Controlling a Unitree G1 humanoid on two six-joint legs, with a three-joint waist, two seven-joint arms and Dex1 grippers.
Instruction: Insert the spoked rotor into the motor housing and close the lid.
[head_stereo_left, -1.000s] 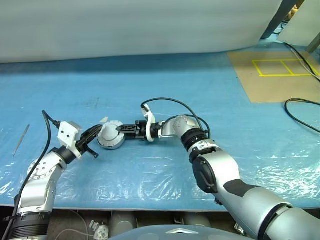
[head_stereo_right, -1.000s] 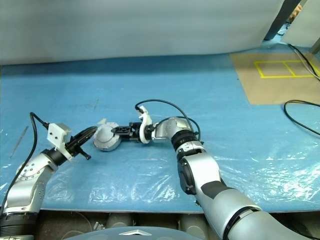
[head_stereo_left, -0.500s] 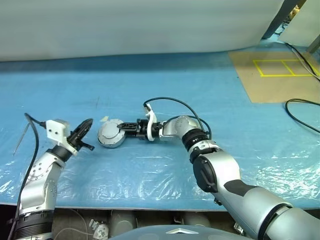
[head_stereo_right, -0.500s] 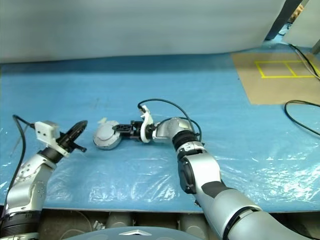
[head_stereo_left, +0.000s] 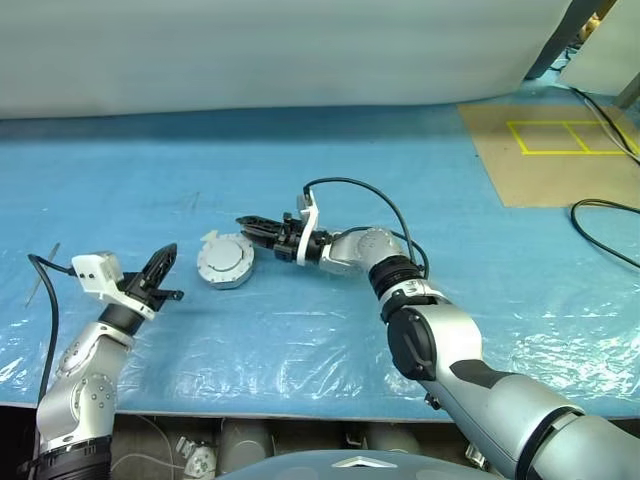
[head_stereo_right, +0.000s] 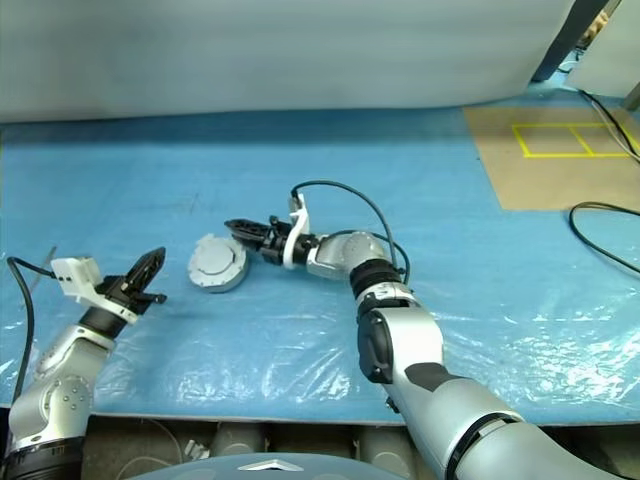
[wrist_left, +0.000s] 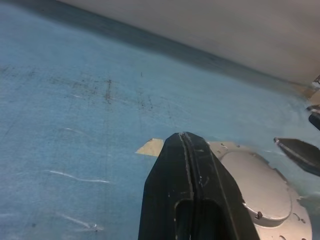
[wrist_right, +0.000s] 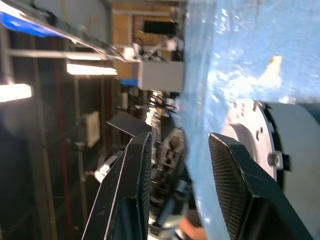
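- One blue foam table cover (head_stereo_left: 420, 170), matte and scuffed, with a crinkled clear plastic sheet (head_stereo_left: 560, 320) over its near part; everything below is placed against the motor housing.
- One tan board (head_stereo_left: 545, 150) marked with yellow tape squares, flat, far off to the housing's right and behind it.
- One black cable (head_stereo_left: 600, 225) looping on the blue cover, well to the housing's right.
- One motor housing (head_stereo_left: 226, 262): a short round silver metal drum lying flat on the cover, its smooth raised lid on top with small screw heads around the flange. The spoked rotor cannot be made out.
- One right gripper (head_stereo_left: 250, 226), two black textured fingers, just behind and to the right of the housing and clear of it; its jaws stand partly apart with nothing between them.
- One left gripper (head_stereo_left: 165, 265), smooth black fingers pressed flat together and empty, near the housing's left side, not touching.
- One small pale scrap (wrist_left: 151, 147), flat and roughly triangular, at the housing's far-left edge.
- One thin metal tool (head_stereo_left: 38, 283), slender, far left of the housing.
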